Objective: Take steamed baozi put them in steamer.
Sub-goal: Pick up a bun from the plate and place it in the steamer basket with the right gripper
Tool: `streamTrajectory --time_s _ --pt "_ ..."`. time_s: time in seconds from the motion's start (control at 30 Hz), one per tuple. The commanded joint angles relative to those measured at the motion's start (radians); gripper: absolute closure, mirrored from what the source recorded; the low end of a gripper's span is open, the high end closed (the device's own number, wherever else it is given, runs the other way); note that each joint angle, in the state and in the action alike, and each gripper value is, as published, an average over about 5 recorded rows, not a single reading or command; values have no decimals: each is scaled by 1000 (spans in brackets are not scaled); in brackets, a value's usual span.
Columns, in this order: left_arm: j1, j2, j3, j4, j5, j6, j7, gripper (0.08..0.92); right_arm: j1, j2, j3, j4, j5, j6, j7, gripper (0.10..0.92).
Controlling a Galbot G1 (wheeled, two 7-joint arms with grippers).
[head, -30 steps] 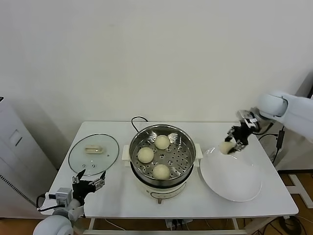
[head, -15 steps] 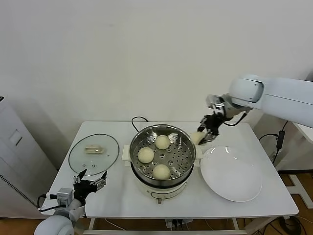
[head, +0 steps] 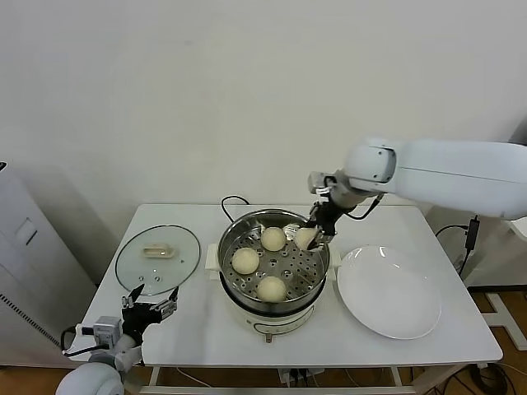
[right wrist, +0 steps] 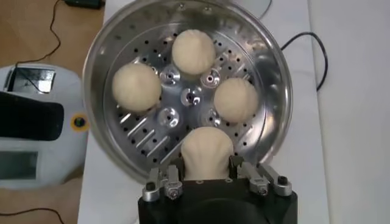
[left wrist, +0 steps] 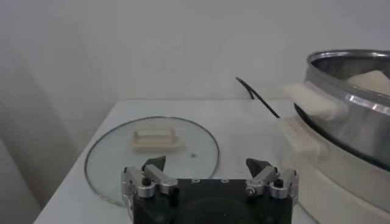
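While all places are given from the steamer [head: 274, 265]:
Surface: white table [head: 198, 329] against a plain pale wall.
Lid [head: 157, 258]: flat at its left (plate [head: 387, 292] opposite).
Right gripper [head: 316, 228]: clenched on a baozi [head: 305, 237] above its tray, three buns [right wrist: 194, 50] inside.
Left gripper [head: 150, 306]: parked front-left, jaws spread wide, empty.

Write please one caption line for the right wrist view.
Right claw holds the fourth baozi over the steamer.
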Motion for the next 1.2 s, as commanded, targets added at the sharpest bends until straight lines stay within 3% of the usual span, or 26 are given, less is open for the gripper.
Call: streamTrajectory --time_s 0.03,0.43,0.53,0.9,1.2 --pt "0 1 -5 4 -2 0 1 177 -96 58 17 -24 -24 -32 55 579" --pt "-2 2 -15 14 -8 -2 1 177 -177 60 34 -43 -64 -36 67 572" --pt "-2 2 -16 16 -9 -2 1 177 -189 61 39 -44 -66 -37 69 530" --pt "5 2 -26 15 -12 -4 2 177 -157 13 103 -45 -38 -36 29 241" --pt "-3 -5 -26 10 -10 2 -1 177 -179 -208 348 -99 90 11 26 203"
